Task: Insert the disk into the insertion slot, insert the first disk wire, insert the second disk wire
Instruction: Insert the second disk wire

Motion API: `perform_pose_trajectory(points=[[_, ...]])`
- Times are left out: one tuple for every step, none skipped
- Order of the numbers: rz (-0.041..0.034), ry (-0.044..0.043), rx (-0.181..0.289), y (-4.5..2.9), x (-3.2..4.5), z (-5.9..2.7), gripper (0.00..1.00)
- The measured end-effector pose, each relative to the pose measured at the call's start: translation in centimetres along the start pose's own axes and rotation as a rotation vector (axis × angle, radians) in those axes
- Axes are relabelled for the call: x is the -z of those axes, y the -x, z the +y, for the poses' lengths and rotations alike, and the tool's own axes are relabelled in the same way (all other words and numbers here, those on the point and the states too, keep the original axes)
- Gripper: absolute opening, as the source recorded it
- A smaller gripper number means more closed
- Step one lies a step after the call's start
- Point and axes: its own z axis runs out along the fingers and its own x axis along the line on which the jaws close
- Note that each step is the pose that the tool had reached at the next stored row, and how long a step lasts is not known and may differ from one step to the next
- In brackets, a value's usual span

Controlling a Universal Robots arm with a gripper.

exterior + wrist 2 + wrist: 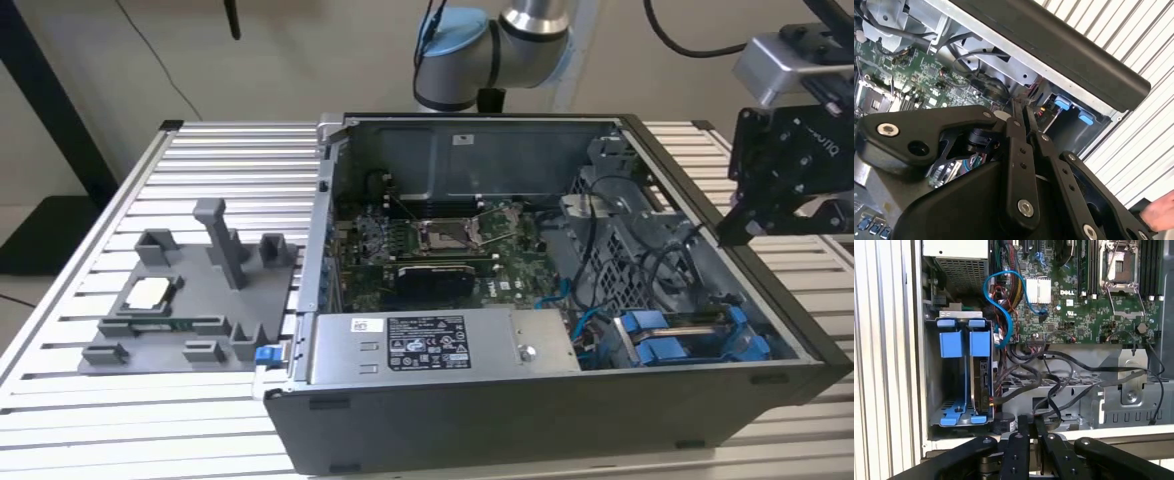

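1. In the exterior view, the slatted table (80, 400) is lit evenly and softly, while the inside of the computer case (534, 410) is left in shade.
2. In the second wrist view, the slats are washed out by glare, and a hand (1160, 212) at the edge is blurred.
3. In the first wrist view, the motherboard (1079, 315) is rendered crisply; the black gripper (1031, 419) near the lens is left dark.

The arm (497, 45) is seen at the back of the exterior view, and its black end effector (774, 190) is held high at that view's right. In both wrist views the fingers (1021, 435) are seen nearly closed, most likely with something thin gripped.
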Motion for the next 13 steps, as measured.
perform_pose_trajectory(points=[[0.0001, 0.0000, 0.000, -0.04, 0.02, 0.21, 0.16], [0.0001, 0.0000, 0.000, -0.08, 0.03, 0.40, 0.16], [0.0002, 0.0000, 0.000, -0.13, 0.04, 0.59, 0.16], [0.0001, 0.0000, 0.000, -0.17, 0.05, 0.78, 0.16], [0.0001, 0.0000, 0.000, -0.20, 0.06, 0.98, 0.16], [0.0001, 0.0000, 0.000, -0.24, 0.07, 1.19, 0.16], [0.0001, 0.0000, 0.000, -0.28, 0.07, 1.44, 0.16], [0.0001, 0.0000, 0.000, -0.32, 0.08, 1.71, 0.16], [0.0001, 0.0000, 0.000, -0.36, 0.09, 1.99, 0.16], [0.0000, 0.0000, 0.000, -0.42, 0.10, 2.26, 0.16], [0.0002, -0.0001, 0.000, -0.46, 0.11, 2.45, 0.16], [0.0001, -0.0001, 0.000, -0.48, 0.11, 2.58, 0.16], [0.0001, 0.0000, 0.000, -0.49, 0.11, 2.68, 0.16]])
